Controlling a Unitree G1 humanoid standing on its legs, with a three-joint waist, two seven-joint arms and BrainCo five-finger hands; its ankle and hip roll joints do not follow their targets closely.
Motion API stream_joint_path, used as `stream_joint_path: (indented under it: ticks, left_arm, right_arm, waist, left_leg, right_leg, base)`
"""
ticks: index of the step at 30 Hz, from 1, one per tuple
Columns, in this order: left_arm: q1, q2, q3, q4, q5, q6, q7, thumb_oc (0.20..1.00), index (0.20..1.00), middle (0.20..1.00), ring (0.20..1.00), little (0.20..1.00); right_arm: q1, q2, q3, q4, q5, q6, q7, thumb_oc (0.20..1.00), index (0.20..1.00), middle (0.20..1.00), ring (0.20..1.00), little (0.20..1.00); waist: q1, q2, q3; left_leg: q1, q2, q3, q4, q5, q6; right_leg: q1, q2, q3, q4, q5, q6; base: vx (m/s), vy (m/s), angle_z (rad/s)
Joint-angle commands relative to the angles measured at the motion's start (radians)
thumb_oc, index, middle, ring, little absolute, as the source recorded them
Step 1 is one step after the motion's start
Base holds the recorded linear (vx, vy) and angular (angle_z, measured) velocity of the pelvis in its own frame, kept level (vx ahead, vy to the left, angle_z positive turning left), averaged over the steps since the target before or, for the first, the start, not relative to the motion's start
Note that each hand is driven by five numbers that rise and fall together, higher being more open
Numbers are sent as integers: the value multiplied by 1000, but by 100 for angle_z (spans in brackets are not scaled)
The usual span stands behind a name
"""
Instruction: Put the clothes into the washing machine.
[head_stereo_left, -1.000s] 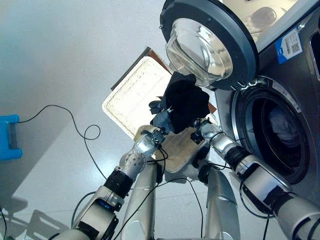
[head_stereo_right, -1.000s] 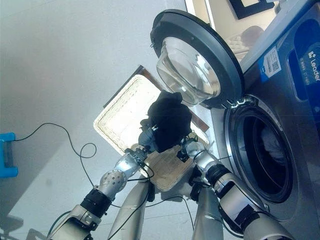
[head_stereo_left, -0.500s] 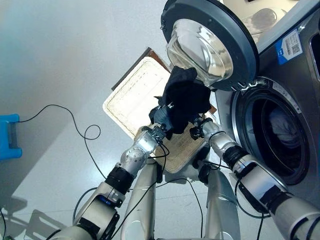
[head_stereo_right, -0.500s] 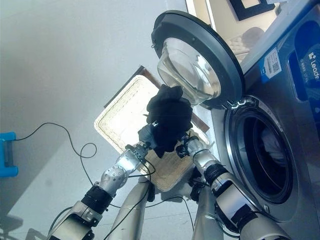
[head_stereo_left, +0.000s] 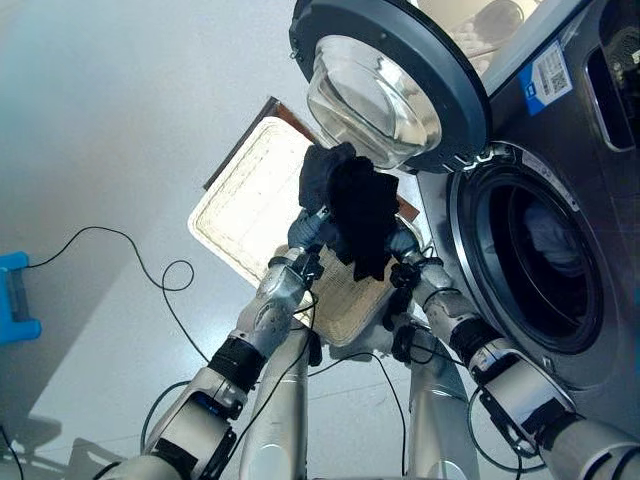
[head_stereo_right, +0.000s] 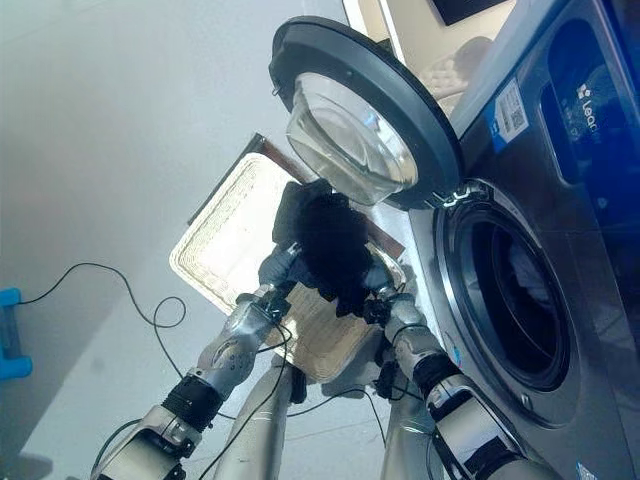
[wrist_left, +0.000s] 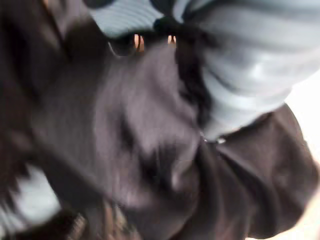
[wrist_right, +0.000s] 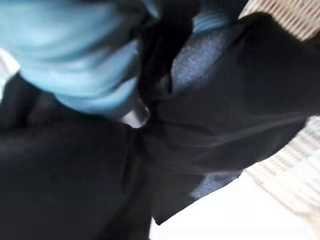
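A black garment (head_stereo_left: 358, 205) hangs bunched between my two hands, above the wicker basket (head_stereo_left: 250, 195) and just below the open round door (head_stereo_left: 385, 85) of the washing machine. My left hand (head_stereo_left: 303, 233) grips its left side and my right hand (head_stereo_left: 402, 246) its right side. In the left wrist view blue-grey gloved fingers (wrist_left: 240, 60) curl over the dark cloth (wrist_left: 145, 130), and the right wrist view shows the same cloth (wrist_right: 225, 110) close up. The drum opening (head_stereo_left: 540, 265) lies to the right of the garment, with pale laundry (head_stereo_left: 548, 235) inside.
The basket sits on the floor in front of the machine, left of the drum. The glass-bowled door swings out over its far corner. A blue object (head_stereo_left: 12, 300) lies on the floor at the far left.
The camera has shifted, sliding the whole scene left. The right hand has shifted a little at the black garment, while the left hand has barely moved.
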Motion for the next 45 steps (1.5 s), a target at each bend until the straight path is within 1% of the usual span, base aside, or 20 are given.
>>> stream_joint_path:
  ticks: [1, 5, 7, 8, 9, 15, 16, 18, 19, 20, 21, 22, 25, 28, 29, 32, 34, 35, 38, 45]
  left_arm:
    - [12, -16, -5, -30, 122, -55, 36, 1000, 1000, 1000, 1000, 1000]
    - [27, 19, -28, 35, 329, -60, 75, 1000, 1000, 1000, 1000, 1000]
    - [27, 40, -41, 57, 445, -36, 84, 1000, 1000, 1000, 1000, 1000]
    - [27, 40, -41, 57, 445, -36, 84, 1000, 1000, 1000, 1000, 1000]
    - [24, 62, -62, 80, 511, -44, 104, 1000, 1000, 1000, 1000, 1000]
    - [24, 76, -75, 89, 551, -37, 107, 1000, 1000, 1000, 1000, 1000]
    - [-6, 152, -155, 121, 799, -39, 109, 1000, 1000, 1000, 1000, 1000]
    - [-6, 152, -155, 121, 799, -39, 109, 1000, 1000, 1000, 1000, 1000]
    - [-29, 177, -190, 134, 903, -35, 163, 1000, 1000, 1000, 1000, 1000]
    - [-29, 177, -190, 134, 903, -35, 163, 1000, 1000, 1000, 1000, 1000]
    - [-63, 195, -218, 176, 1046, -20, 304, 1000, 1000, 1000, 1000, 1000]
    - [-63, 195, -218, 176, 1046, -20, 304, 1000, 1000, 1000, 1000, 1000]
    - [-53, 158, -173, 285, 968, -31, 453, 1000, 1000, 1000, 1000, 1000]
    - [-41, 137, -159, 303, 959, -34, 478, 1000, 1000, 1000, 1000, 1000]
    - [-28, 111, -139, 330, 931, -38, 513, 1000, 1000, 1000, 1000, 1000]
    - [-17, 84, -104, 366, 895, -72, 554, 1000, 1000, 1000, 1000, 1000]
    - [-19, 82, -99, 370, 884, -82, 560, 1000, 1000, 1000, 1000, 1000]
    - [-14, 65, -67, 383, 848, -118, 576, 1000, 1000, 1000, 1000, 1000]
    - [-8, 63, -58, 380, 852, -132, 589, 1000, 1000, 1000, 1000, 1000]
    - [-40, 104, -76, 360, 839, -103, 548, 1000, 1000, 1000, 1000, 1000]
  right_arm:
    - [10, -18, -41, -114, 134, -98, 5, 200, 200, 200, 200, 200]
    - [71, 7, -74, -156, 298, -121, 51, 200, 200, 200, 200, 200]
    - [91, 14, -85, -173, 370, -126, 69, 200, 200, 200, 200, 200]
    - [91, 14, -85, -173, 370, -126, 69, 200, 200, 200, 200, 200]
    - [107, 16, -87, -189, 431, -133, 85, 200, 200, 200, 200, 200]
    - [120, 22, -90, -197, 471, -136, 105, 200, 200, 200, 200, 200]
    - [154, 21, -114, -200, 664, -141, 198, 200, 200, 200, 200, 200]
    - [154, 21, -114, -200, 664, -141, 198, 200, 200, 200, 200, 200]
    - [155, 24, -138, -174, 784, -135, 238, 200, 200, 200, 200, 200]
    - [155, 24, -138, -174, 784, -135, 238, 200, 200, 200, 200, 200]
    - [156, 46, -170, -127, 928, -128, 267, 200, 200, 200, 200, 200]
    - [156, 46, -170, -127, 928, -128, 267, 200, 200, 200, 200, 200]
    - [151, 84, -276, 11, 1173, -127, 333, 200, 200, 200, 200, 200]
    - [141, 93, -313, 24, 1204, -149, 322, 200, 200, 200, 200, 200]
    - [120, 97, -376, 43, 1204, -179, 290, 200, 200, 200, 200, 200]
    - [88, 93, -447, 52, 1204, -217, 261, 200, 200, 200, 200, 200]
    - [81, 91, -455, 52, 1204, -223, 257, 200, 200, 200, 200, 200]
    - [45, 74, -495, 55, 1204, -242, 251, 200, 200, 200, 200, 200]
    - [6, 52, -513, 52, 1204, -269, 249, 200, 200, 200, 200, 200]
    - [-115, -51, -538, 105, 1204, -307, 227, 200, 200, 200, 200, 200]
  waist:
    - [-23, 46, -24]
    - [-38, 44, -24]
    - [-44, 43, -24]
    - [-44, 43, -24]
    - [-50, 43, -24]
    - [-54, 43, -24]
    - [-77, 49, -24]
    - [-77, 49, -24]
    - [-85, 57, -24]
    - [-85, 57, -24]
    - [-94, 63, -24]
    - [-94, 63, -24]
    - [-99, 78, -24]
    - [-99, 86, -24]
    - [-97, 99, -24]
    - [-90, 109, -24]
    - [-89, 109, -24]
    - [-79, 111, -24]
    - [-68, 110, -24]
    - [-43, 106, -24]
  left_leg:
    - [-3, -55, 68, 60, -117, -10]
    - [-1, -48, 78, 52, -116, -13]
    - [0, -46, 84, 48, -116, -14]
    - [0, -46, 84, 48, -116, -14]
    - [0, -43, 91, 46, -114, -15]
    - [1, -42, 95, 46, -114, -15]
    - [7, -35, 118, 48, -117, -20]
    - [7, -35, 118, 48, -117, -20]
    - [19, -34, 128, 48, -120, -22]
    - [19, -34, 128, 48, -120, -22]
    - [26, -31, 137, 43, -120, -25]
    - [26, -31, 137, 43, -120, -25]
    - [34, -31, 150, 41, -121, -29]
    - [36, -34, 149, 42, -121, -30]
    - [42, -40, 148, 43, -124, -31]
    - [44, -46, 144, 47, -128, -32]
    - [41, -47, 143, 48, -128, -31]
    - [30, -51, 138, 53, -126, -29]
    - [27, -56, 126, 66, -138, -30]
    - [-10, -59, 104, 80, -137, -23]
  right_leg:
    - [19, 38, 0, -41, 35, 104]
    - [13, 46, 13, -47, 36, 109]
    - [11, 50, 17, -49, 36, 110]
    - [11, 50, 17, -49, 36, 110]
    - [12, 53, 20, -54, 37, 110]
    - [12, 55, 22, -55, 37, 110]
    - [15, 63, 38, -66, 37, 110]
    - [15, 63, 38, -66, 37, 110]
    - [21, 63, 45, -66, 35, 112]
    - [21, 63, 45, -66, 35, 112]
    - [23, 63, 51, -66, 33, 114]
    - [23, 63, 51, -66, 33, 114]
    - [28, 67, 59, -69, 26, 115]
    - [28, 67, 61, -68, 25, 114]
    - [32, 65, 63, -66, 21, 113]
    - [35, 59, 58, -63, 18, 113]
    - [34, 58, 56, -63, 19, 113]
    - [27, 53, 48, -63, 27, 110]
    - [29, 45, 39, -51, 17, 112]
    - [-3, 34, 20, -25, 25, 114]
  base:
    - [2, 36, -6]
    - [6, 44, -11]
    - [3, 30, -21]
    - [2, 47, -21]
    - [1, 36, -11]
    - [7, 48, -12]
    - [26, 167, -3]
    - [25, 119, -8]
    - [24, 71, -13]
    - [44, 138, -79]
    - [20, 67, -66]
    - [31, 105, -77]
    - [19, 62, -12]
    - [15, 26, -7]
    - [27, 32, -6]
    - [3, -14, 2]
    - [-6, -29, 3]
    - [5, -65, 11]
    - [-4, -81, 16]
    - [-14, -73, 9]
